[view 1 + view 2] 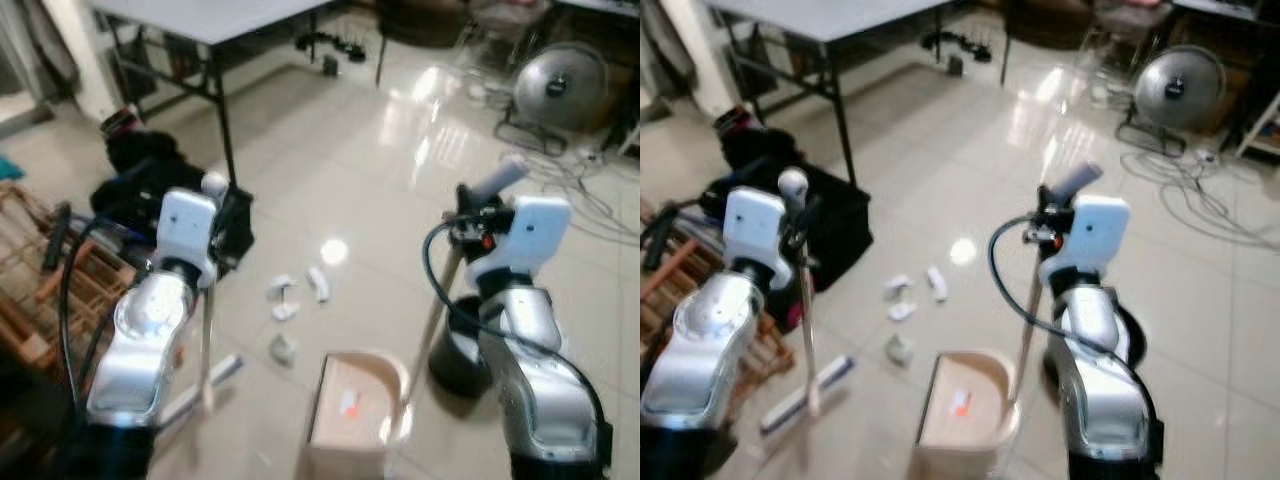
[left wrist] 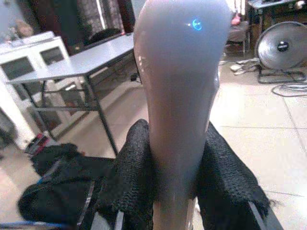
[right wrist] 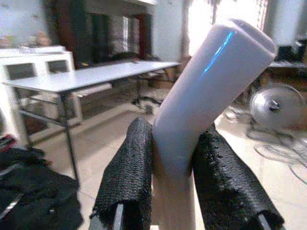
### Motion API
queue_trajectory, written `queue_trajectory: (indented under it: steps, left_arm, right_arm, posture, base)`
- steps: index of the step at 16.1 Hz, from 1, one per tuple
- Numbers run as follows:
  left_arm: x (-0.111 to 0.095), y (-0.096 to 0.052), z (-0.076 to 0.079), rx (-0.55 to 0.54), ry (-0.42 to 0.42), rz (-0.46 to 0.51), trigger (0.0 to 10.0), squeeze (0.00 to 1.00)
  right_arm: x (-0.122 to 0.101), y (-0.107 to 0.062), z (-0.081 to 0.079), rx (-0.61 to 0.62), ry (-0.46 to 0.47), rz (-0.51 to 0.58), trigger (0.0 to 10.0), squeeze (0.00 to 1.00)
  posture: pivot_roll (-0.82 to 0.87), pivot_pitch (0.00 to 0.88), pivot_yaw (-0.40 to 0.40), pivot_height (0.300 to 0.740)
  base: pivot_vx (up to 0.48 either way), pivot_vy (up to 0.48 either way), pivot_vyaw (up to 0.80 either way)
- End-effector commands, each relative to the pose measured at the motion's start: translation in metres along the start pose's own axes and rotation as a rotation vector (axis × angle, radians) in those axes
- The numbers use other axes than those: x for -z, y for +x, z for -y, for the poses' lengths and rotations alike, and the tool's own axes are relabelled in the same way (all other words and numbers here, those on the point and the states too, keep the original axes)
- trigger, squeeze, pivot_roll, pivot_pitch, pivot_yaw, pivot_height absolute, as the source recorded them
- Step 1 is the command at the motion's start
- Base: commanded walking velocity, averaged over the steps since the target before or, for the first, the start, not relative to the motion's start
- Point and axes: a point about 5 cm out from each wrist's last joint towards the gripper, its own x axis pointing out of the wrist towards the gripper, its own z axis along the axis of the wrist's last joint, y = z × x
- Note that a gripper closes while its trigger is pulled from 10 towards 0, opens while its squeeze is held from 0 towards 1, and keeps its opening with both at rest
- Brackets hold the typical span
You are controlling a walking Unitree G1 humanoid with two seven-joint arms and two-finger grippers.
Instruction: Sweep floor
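Observation:
My left gripper [image 1: 210,218] is shut on the pale broom handle [image 2: 180,72], near its rounded top. The handle runs down to the broom head [image 1: 805,395] on the tiles at my left. My right gripper [image 1: 476,226] is shut on the white grip [image 3: 206,86] of the dustpan's long handle [image 1: 436,320]. The tan dustpan [image 1: 350,405] stands on the floor between my arms, close to me. Several white paper scraps [image 1: 284,298] lie on the tiles just beyond the pan, with one more scrap [image 1: 283,348] nearer to it.
A black bag [image 1: 150,170] and a wooden rack [image 1: 30,290] crowd the left side. A grey table [image 1: 220,15] with black legs stands behind them. At the far right sit a floor fan [image 1: 560,85] and loose cables [image 1: 585,185]. Glossy tiles stretch ahead.

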Motion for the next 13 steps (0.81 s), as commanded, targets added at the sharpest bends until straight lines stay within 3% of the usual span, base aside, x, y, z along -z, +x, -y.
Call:
queue_trajectory:
  steps: [1, 13]
  left_arm:
    - [-0.0104, 0.0023, -0.0033, -0.006, 0.007, 0.053, 10.0, 0.00]
    - [-0.0096, 0.0050, -0.0070, -0.008, 0.021, 0.058, 10.0, 0.00]
  right_arm:
    - [-0.0073, 0.0019, -0.0012, 0.006, 0.003, 0.042, 10.0, 0.00]
    - [-0.0068, 0.0028, -0.0068, -0.036, 0.004, 0.057, 10.0, 0.00]
  posture:
    - [0.05, 0.033, -0.022, 0.740]
    - [0.06, 0.032, -0.019, 0.740]
  base:
    - [0.356, 0.000, 0.00]
    - [0.367, 0.000, 0.00]
